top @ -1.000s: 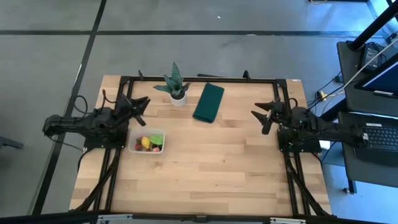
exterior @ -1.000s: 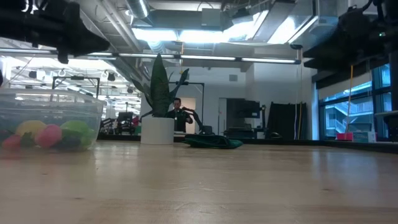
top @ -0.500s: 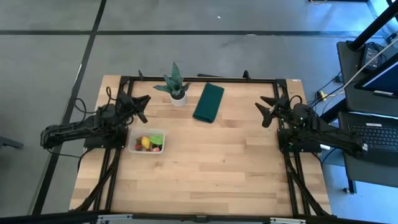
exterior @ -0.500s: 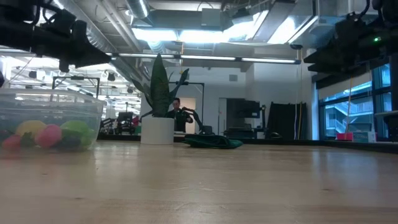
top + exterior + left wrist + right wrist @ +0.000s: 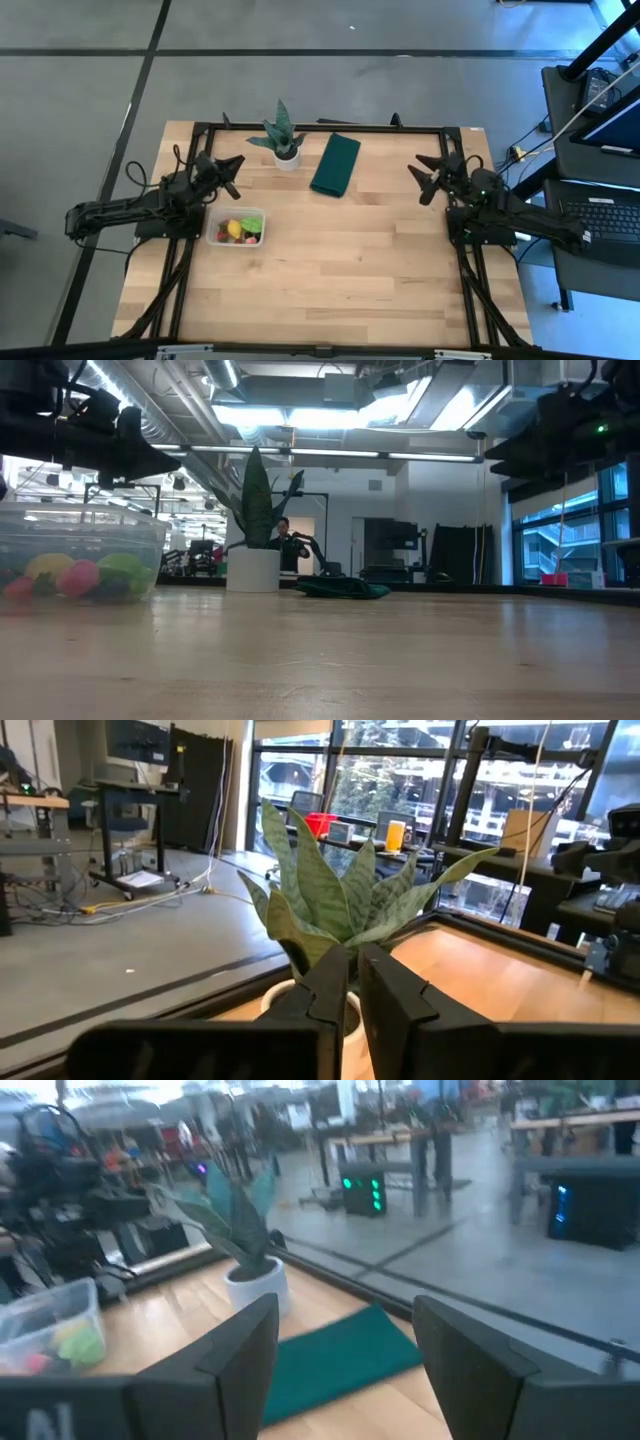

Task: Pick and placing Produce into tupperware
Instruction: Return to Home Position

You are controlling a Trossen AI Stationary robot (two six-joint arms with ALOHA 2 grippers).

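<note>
Two grippers hover: we see left gripper (image 5: 354,965) pinched together facing the plant (image 5: 330,890), tupperware (image 5: 212,238) of produce (image 5: 238,228) nearby; right gripper (image 5: 345,1310) spread apart.

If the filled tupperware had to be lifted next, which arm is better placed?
Left, probably: the left gripper, shut, hovers close to the tupperware, while the right gripper, open, sits across the table.

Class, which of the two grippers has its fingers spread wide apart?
The right gripper: its wrist view shows the green cloth through a wide gap between its fingers. The left gripper's fingers nearly touch, in front of the potted plant.
</note>
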